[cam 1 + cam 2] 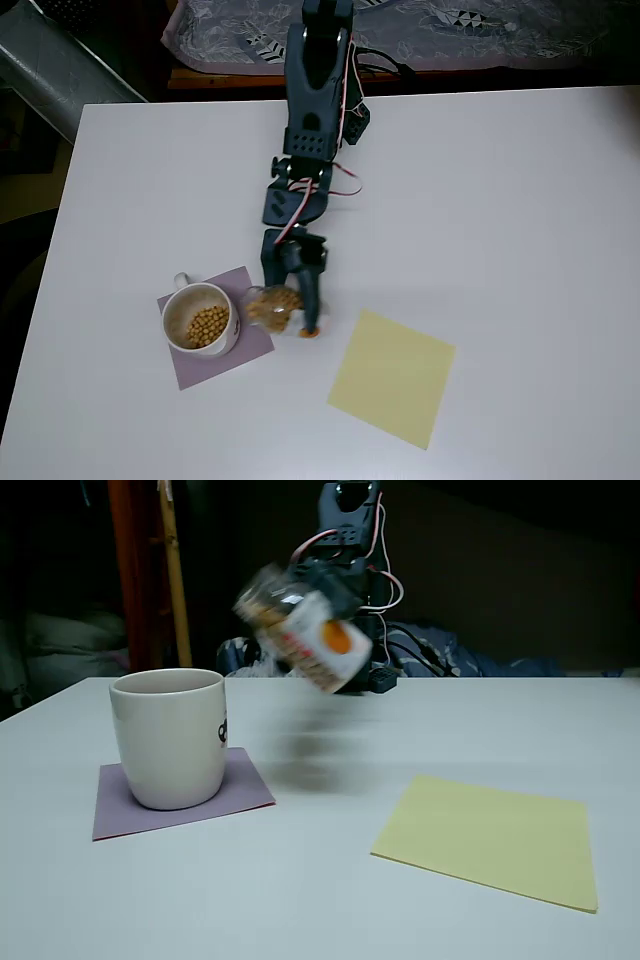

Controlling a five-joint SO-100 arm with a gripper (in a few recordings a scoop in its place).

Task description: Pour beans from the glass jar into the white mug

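Note:
The white mug [199,320] [170,738] stands on a purple mat [222,362] [120,810]. Tan beans [208,326] lie inside it in the overhead view. My gripper [297,300] [325,610] is shut on the glass jar [272,308] [305,628], which hangs tilted in the air just right of the mug. Its mouth points toward the mug and is raised above the rim. The jar looks blurred. Beans [270,306] still show inside the jar, and its orange-and-white label [330,645] faces the fixed view.
A yellow sheet [392,377] [490,838] lies flat on the white table [500,200] to the right of the jar. A pale cloth-covered ledge runs behind the arm's base at the table's far edge.

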